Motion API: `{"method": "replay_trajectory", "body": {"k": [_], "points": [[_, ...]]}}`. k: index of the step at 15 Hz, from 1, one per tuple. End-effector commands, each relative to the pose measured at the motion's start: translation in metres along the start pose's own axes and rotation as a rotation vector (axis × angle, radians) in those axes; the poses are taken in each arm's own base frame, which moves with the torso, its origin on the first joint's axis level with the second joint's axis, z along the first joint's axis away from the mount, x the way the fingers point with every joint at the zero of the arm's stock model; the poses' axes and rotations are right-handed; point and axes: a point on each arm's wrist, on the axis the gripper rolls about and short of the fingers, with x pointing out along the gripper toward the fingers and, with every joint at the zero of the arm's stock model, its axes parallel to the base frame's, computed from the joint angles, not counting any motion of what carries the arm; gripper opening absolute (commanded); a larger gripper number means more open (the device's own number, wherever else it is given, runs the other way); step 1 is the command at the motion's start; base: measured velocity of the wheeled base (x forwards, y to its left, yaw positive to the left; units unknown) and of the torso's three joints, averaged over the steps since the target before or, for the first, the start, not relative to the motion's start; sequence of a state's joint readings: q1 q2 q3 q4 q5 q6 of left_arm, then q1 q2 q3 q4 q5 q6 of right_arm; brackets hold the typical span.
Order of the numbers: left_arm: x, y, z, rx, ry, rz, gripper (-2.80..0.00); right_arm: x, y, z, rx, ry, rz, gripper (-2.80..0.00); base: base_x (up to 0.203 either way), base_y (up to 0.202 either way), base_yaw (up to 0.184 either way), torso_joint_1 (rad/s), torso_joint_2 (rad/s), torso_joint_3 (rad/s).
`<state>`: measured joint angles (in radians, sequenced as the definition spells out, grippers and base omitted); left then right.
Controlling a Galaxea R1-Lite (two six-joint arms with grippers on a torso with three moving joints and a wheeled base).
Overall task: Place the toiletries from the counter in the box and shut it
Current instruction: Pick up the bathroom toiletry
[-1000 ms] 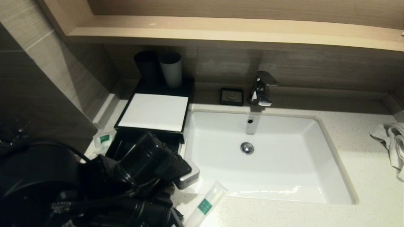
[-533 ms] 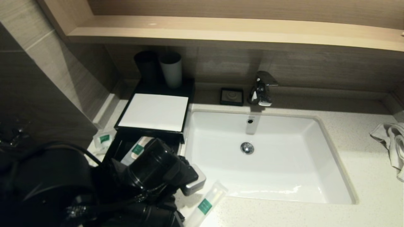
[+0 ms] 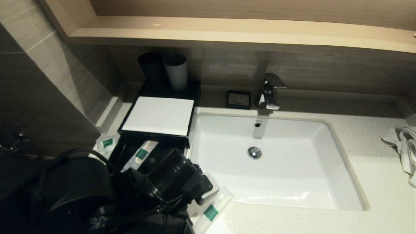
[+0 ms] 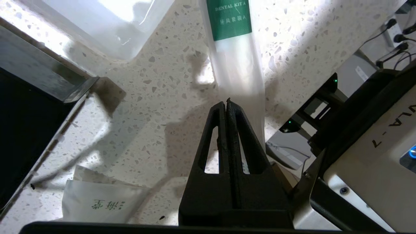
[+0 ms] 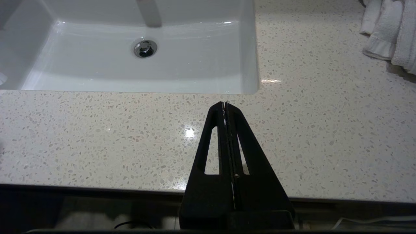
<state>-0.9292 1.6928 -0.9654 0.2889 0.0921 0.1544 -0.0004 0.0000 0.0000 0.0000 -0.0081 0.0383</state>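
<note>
Beside the sink [image 3: 338,169]: every place below is given from this white basin set in the speckled counter [image 3: 383,182].
Box [image 3: 158,115]: black with a white top, touching the sink's left rim; its drawer stands pulled out toward the counter's front edge.
Packet in drawer [image 3: 141,153]: 1 long thin packet with a green label lies inside the open drawer.
Packet at front corner [image 4: 234,61]: 1 long packet lies on the counter at the sink's front-left corner.
Small packets: 1 square packet [image 3: 107,143] lies left of the box, well apart from the sink; another [image 4: 100,203] lies on the counter near the drawer's corner.
Left gripper [image 4: 226,103]: clenched and holding nothing, its tips just above the near end of the corner packet.
Right gripper [image 5: 225,104]: clenched and holding nothing, over the counter in front of the sink's front-right corner.
Towel [image 3: 403,146]: crumpled, far right of the sink.
</note>
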Motion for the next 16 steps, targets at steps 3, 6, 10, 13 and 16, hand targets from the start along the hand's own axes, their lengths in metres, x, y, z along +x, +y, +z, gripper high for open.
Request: {"method": "replay_trajectory", "body": {"k": [3,6,10,13,16], "points": [[0.005,-0.009,0.005,0.030,-0.003,0.003,-0.91,0.000,0.000,0.000,0.000,0.000,-0.001,-2.80,0.000,0.000,0.000,0.000,0.00,0.000],[0.008,-0.010,0.005,0.035,0.005,0.001,0.00,0.000,0.000,0.000,0.000,0.000,0.001,-2.80,0.000,0.000,0.000,0.000,0.00,0.000],[0.014,-0.010,0.005,0.039,0.030,0.000,0.00,0.000,0.000,0.000,0.000,0.000,0.001,-2.80,0.000,0.000,0.000,0.000,0.00,0.000],[0.015,-0.011,0.005,0.052,0.035,0.012,0.00,0.000,0.000,0.000,0.000,0.000,0.001,-2.80,0.000,0.000,0.000,0.000,0.00,0.000],[0.019,-0.010,0.004,0.064,0.047,0.038,0.00,0.000,0.000,0.000,0.000,0.000,0.001,-2.80,0.000,0.000,0.000,0.000,0.00,0.000]]}}
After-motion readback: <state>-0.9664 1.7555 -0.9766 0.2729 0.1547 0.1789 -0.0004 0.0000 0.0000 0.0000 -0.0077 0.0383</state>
